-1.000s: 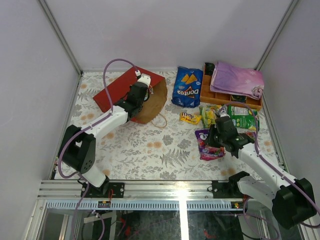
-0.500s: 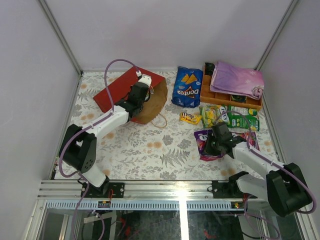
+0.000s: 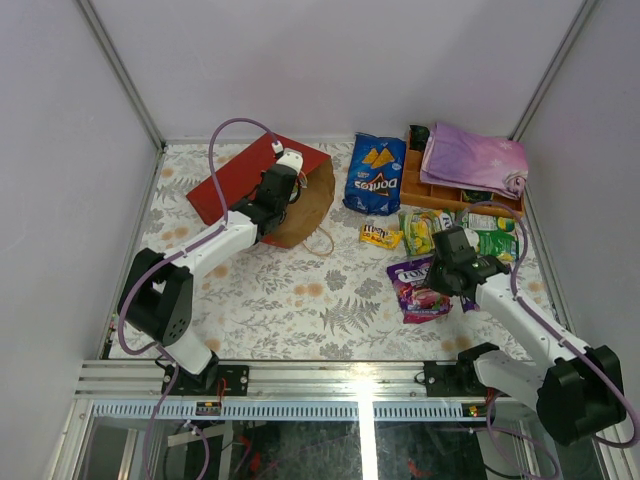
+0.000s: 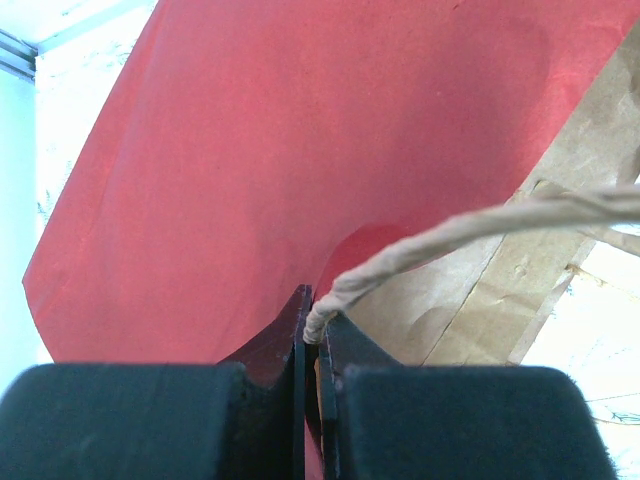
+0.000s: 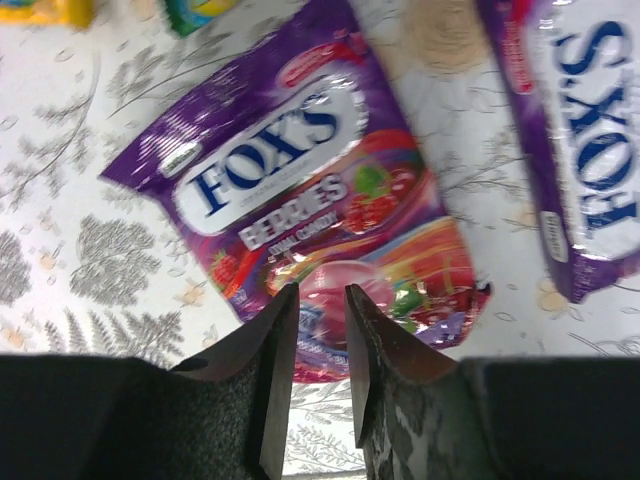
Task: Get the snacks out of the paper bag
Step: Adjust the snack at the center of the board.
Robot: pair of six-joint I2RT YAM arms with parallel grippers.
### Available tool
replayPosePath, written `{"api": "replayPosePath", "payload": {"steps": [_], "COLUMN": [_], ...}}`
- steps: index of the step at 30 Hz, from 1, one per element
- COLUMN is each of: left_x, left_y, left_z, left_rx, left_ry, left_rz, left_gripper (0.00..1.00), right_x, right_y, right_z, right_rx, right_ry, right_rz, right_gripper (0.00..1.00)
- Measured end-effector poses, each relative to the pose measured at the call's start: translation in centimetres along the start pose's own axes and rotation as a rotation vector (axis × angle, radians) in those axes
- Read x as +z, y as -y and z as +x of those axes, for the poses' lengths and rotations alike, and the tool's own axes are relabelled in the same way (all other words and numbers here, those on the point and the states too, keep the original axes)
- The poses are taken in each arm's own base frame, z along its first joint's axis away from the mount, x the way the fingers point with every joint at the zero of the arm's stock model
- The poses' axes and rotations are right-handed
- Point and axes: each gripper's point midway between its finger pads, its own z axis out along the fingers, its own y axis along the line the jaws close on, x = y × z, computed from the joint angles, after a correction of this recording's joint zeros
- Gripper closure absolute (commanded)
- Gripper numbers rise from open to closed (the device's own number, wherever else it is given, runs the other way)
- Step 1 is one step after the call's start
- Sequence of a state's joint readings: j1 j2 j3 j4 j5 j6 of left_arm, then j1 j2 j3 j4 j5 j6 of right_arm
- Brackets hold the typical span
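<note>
Left wrist view was mostly filled with red paper, so little else showed there. The left gripper (image 4: 314, 318) had its fingers squeezed tight on the rim of the paper bag (image 4: 300, 150), where the twisted string handle (image 4: 450, 232) came out. The bag lay on its side, smooth red outside and brown inside (its deep end could not be seen). The right gripper (image 5: 312, 300) hung over a shiny purple candy pack (image 5: 300, 200), fingers a little apart with nothing between them. Another purple pack (image 5: 585, 140) was cut off at the edge. A blue chip bag (image 3: 375, 175), a small yellow pack (image 3: 380, 236) and a green pack (image 3: 495, 244) lay outside the bag on the flowery table (image 3: 300, 300), crowded near the wooden tray (image 3: 415, 185). The bag lay close beside the blue chip bag, on the left.
</note>
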State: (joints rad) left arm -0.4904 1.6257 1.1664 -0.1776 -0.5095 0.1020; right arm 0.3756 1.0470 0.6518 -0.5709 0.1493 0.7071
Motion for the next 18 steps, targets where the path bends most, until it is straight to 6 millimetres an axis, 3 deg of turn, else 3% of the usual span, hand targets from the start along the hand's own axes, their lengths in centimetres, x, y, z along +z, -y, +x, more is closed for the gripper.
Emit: {"api": "replayPosePath", "payload": {"steps": [6, 10, 16, 18], "left_x": [0.0, 0.0, 0.0, 0.0], "left_y": [0.0, 0.0, 0.0, 0.0], "left_z": [0.0, 0.0, 0.0, 0.0], "left_rx": [0.000, 0.000, 0.000, 0.000], "left_ry": [0.000, 0.000, 0.000, 0.000], "left_rz": [0.000, 0.000, 0.000, 0.000], "left_gripper": [1.00, 1.00, 1.00, 1.00], "right_x": [0.0, 0.2, 2.8, 3.6], "right_y": [2.9, 3.9, 6.0, 6.4], "right_z": [-1.6, -2.1, 1.3, 2.1], "right_rx": [0.104, 0.151, 0.209, 0.240], "right_ry": [0.031, 0.048, -0.054, -0.087], "right_rz": [0.088, 0.097, 0.135, 0.138], "right_gripper": [0.79, 0.83, 0.88, 0.85]}}
